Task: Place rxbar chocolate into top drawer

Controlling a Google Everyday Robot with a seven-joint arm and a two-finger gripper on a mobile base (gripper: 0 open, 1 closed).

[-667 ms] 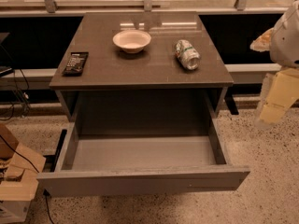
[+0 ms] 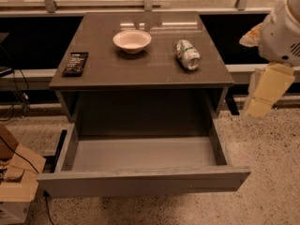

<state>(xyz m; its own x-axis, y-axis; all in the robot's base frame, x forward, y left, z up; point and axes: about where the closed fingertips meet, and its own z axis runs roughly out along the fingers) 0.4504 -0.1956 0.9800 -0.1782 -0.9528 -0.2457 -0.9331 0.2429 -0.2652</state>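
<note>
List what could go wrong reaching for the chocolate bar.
The gripper hangs right of the table, while the rxbar chocolate lies flat by the left edge: a sweep across may knock the can or bowl, or nudge the bar off. The open top drawer juts out and could get bumped.

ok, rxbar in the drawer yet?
No, the rxbar chocolate lies on the tabletop, left side, outside the open top drawer; end effector hangs off to the right.

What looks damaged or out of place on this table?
The can stands out: it lies on its side, right of the bowl. The bar sits near the table's left edge. The end effector hangs right of the table, touching nothing.
</note>
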